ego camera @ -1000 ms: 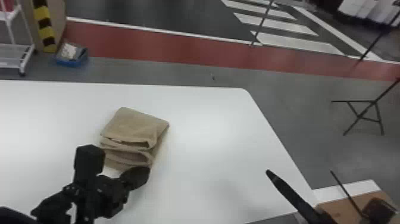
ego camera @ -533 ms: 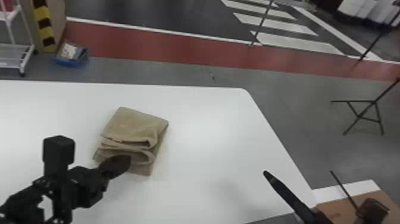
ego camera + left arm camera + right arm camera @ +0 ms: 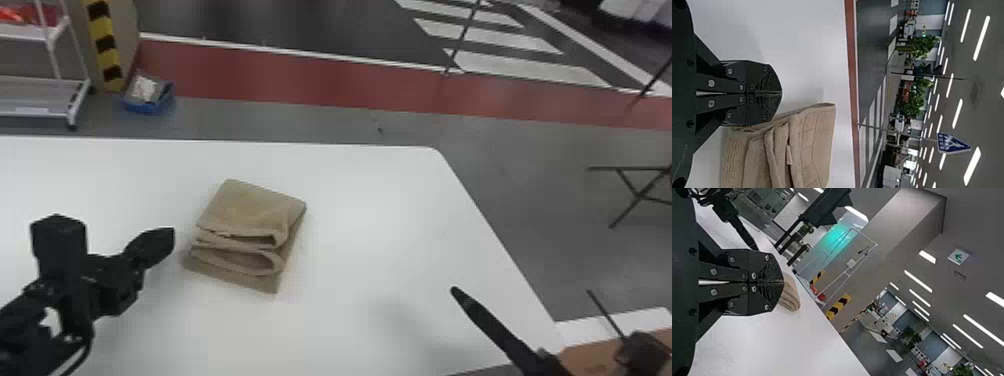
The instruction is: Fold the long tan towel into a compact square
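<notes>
1. The tan towel (image 3: 250, 210) lies on the white counter (image 3: 375, 225), in front of the robot and a bit to the left. It is folded into a small, squarish pile.
2. The towel's layers sit on top of each other. On the side near the robot, the folds puff open like soft loops, and the lowest layer pokes out past the top ones.
3. The left gripper (image 3: 171, 236) is over the counter, just to the left of the towel, with a little gap between them.
4. In the left wrist view, the left gripper (image 3: 781, 93) has its two black fingers pressed flat together. A small, light tag (image 3: 789, 155) peeks out from the towel's folds.
5. The right gripper (image 3: 454, 290) is over the right part of the counter, well apart from the towel and closer to the robot.
6. In the right wrist view, the right gripper (image 3: 783, 282) has its fingers pressed together too. The towel shows past their tips, partly hidden behind them.
7. On the floor past the counter, a blue bin (image 3: 147, 106) sits near a white cart (image 3: 45, 82).
</notes>
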Controlling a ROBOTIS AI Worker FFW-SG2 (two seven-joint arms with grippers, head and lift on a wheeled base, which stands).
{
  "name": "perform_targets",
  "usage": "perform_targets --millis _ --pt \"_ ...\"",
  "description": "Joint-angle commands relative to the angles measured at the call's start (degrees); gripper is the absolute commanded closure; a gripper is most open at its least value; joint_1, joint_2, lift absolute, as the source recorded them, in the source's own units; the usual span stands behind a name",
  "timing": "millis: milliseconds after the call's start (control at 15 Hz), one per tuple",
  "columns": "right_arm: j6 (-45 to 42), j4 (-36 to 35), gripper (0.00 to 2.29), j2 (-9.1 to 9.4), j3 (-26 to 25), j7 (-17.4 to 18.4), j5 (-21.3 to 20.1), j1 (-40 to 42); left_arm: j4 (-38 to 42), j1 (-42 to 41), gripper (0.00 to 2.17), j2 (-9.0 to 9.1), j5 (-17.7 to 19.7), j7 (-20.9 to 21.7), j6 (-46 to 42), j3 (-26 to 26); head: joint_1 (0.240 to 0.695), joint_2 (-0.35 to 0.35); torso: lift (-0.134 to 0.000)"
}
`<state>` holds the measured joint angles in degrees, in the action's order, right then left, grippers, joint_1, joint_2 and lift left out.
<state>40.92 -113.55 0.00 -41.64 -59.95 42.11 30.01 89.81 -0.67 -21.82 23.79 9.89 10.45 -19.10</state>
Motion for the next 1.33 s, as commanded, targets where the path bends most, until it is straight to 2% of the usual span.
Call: perform_targets --millis 0,267,667,933,1133,1267 --pt "0.0 -0.1 2.25 0.05 -0.3 0.0 -0.1 0.1 -3.1 0.9 1.91 0.29 -0.1 0.1 -1.0 -0.5 0.695 -0.258 -0.123" --pt "0.3 -0.2 2.25 0.05 -1.2 -0.3 1.0 0.6 -0.3 -2.1 1.91 -0.15 -0.2 0.0 -0.5 -1.5 0.695 -0.254 -0.123" --pt "0.5 -0.5 2.25 0.05 -1.5 -0.9 1.7 1.5 9.8 -9.2 1.91 -0.33 -0.7 0.2 2.9 -1.5 0.695 -0.319 -0.123" --pt "0.7 -1.2 2.25 0.05 -1.4 -0.9 2.9 2.4 13.6 -12.1 1.91 -0.24 -0.2 0.0 3.1 -4.3 0.695 -0.350 -0.123" --pt "1.6 -3.0 2.25 0.05 -1.4 -0.1 3.4 2.5 15.0 -12.7 1.91 0.82 -0.3 -1.2 2.5 -6.6 0.695 -0.350 -0.123" --pt "1.9 -4.8 2.23 0.05 -1.1 1.2 3.2 2.5 17.5 -13.1 1.91 0.38 -0.2 -2.0 2.5 -5.6 0.695 -0.350 -0.123"
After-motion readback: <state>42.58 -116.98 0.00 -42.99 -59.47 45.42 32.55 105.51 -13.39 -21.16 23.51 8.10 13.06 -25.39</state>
